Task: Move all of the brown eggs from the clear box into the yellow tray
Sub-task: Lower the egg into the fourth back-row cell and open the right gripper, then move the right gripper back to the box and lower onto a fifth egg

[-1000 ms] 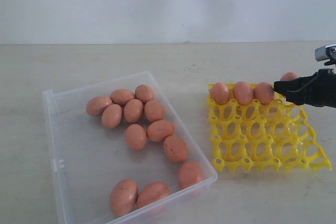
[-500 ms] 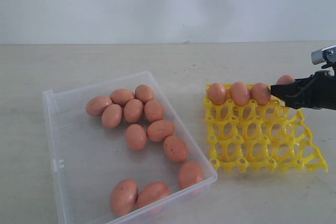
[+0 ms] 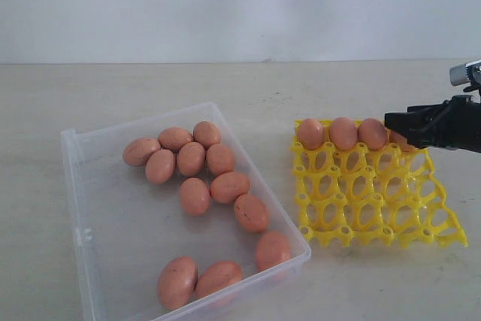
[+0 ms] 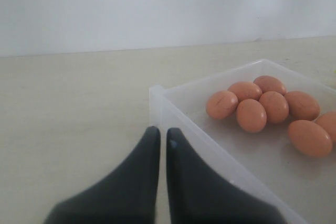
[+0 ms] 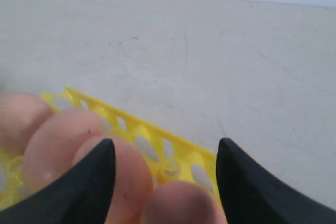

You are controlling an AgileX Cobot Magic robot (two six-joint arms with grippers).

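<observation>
Several brown eggs (image 3: pixel 194 195) lie loose in the clear box (image 3: pixel 113 261) at the left. The yellow tray (image 3: pixel 376 208) at the right holds three brown eggs (image 3: pixel 343 133) in its back row. A fourth egg (image 3: pixel 399 141) sits beside them, mostly hidden by my right gripper (image 3: pixel 391 124). In the right wrist view that gripper (image 5: pixel 167 142) is open, its fingers (image 5: pixel 97 182) standing apart on either side of that egg (image 5: pixel 181 203). My left gripper (image 4: pixel 163 130) is shut on nothing, just outside a corner of the clear box (image 4: pixel 157 93); it is out of the exterior view.
The box and tray rest on a pale tabletop (image 3: pixel 248 80) with a white wall behind. The tray's three nearer rows of cups (image 3: pixel 353 219) hold nothing. A bare strip of table (image 3: pixel 289 186) separates box and tray.
The right gripper's fingers have spread, and the egg between them has sunk into the back-row cup. The tray has slid slightly to the left. The eggs in the box have not moved.
</observation>
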